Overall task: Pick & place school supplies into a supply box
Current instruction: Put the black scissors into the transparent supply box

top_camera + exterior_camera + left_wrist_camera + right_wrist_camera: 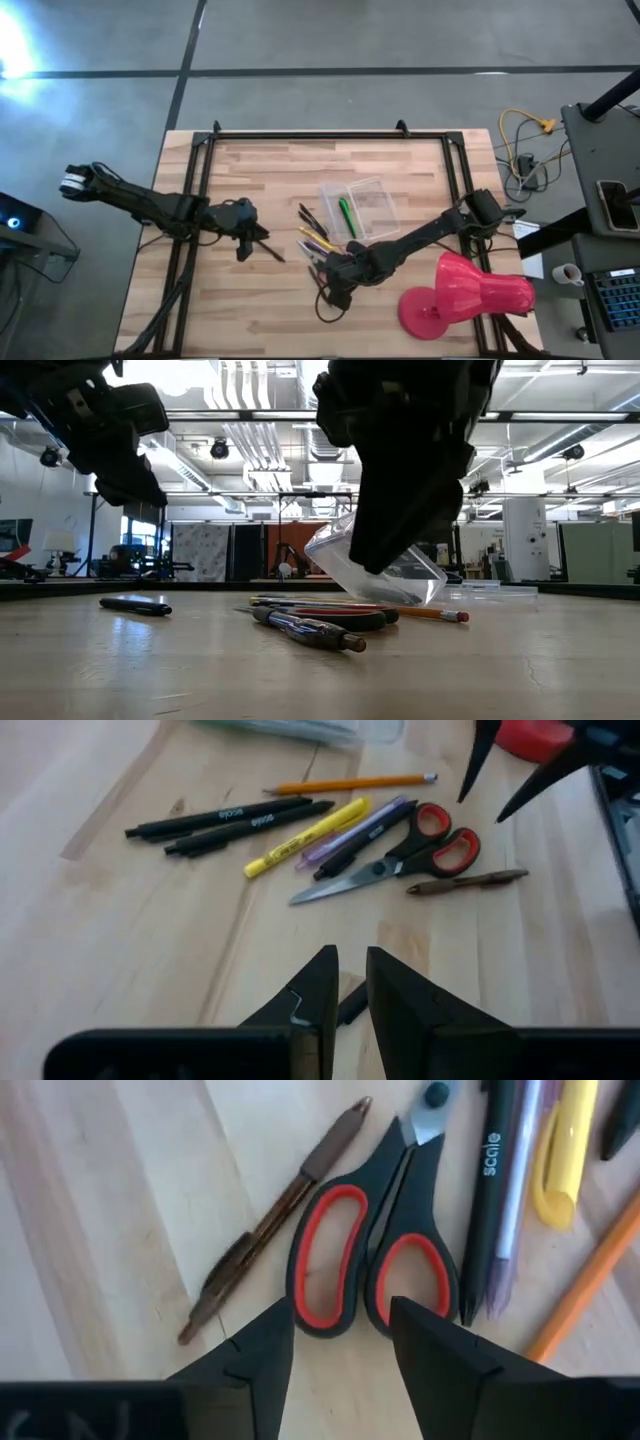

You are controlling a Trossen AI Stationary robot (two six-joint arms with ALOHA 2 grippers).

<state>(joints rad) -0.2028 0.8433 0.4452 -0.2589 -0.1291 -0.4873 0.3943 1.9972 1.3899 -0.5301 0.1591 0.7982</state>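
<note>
Right gripper (340, 1342) fingers spread just short of scissors (365, 1245) handles — long axis runs straight ahead; left gripper (348, 982) nearly closed, empty, farther off.

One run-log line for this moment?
right gripper: open, above red-handled scissors | left gripper: waiting, table's left side | clear plastic box: holds green pen

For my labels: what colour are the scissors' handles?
The scissors have black handles with red inner rims, clearest in the right wrist view.

Two dark jointed arms (left one silver-capped), with black wedge-shaped jaws
</note>
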